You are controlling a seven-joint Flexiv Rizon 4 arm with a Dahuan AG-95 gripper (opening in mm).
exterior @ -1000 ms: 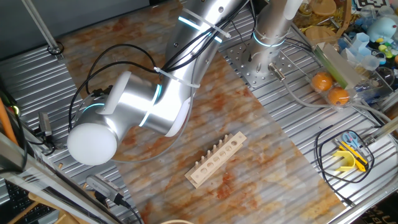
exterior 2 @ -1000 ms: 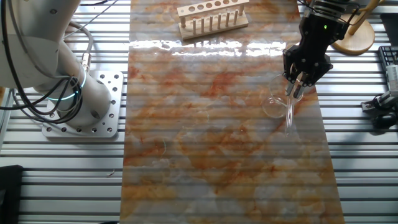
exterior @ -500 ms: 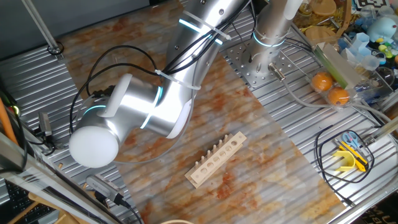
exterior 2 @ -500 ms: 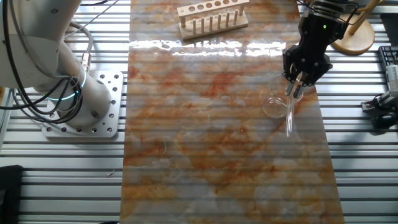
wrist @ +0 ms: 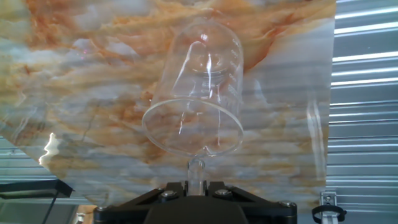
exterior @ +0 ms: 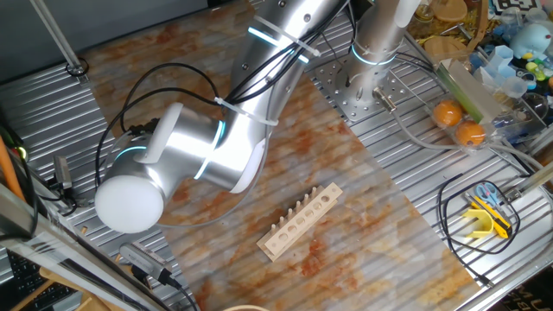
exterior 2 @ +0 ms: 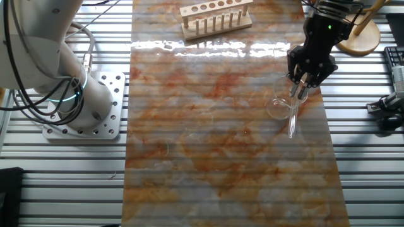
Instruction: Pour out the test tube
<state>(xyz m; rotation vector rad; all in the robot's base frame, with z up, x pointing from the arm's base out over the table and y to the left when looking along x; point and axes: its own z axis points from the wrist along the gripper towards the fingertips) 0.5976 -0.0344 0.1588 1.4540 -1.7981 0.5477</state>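
Observation:
In the other fixed view my black gripper hangs over the right side of the marbled mat, shut on the test tube. The thin clear tube slants down from the fingers toward the mat. A clear glass beaker stands right beside it. The hand view shows the test tube clamped between the jaws of my gripper, its end at the rim of the beaker. I cannot tell whether anything is inside the tube. In one fixed view the arm hides gripper, tube and beaker.
A pale wooden rack stands at the mat's far edge, also visible as the rack. A round wooden stand sits behind the gripper. The arm's base is bolted at the left. Oranges and clutter lie on the slatted table.

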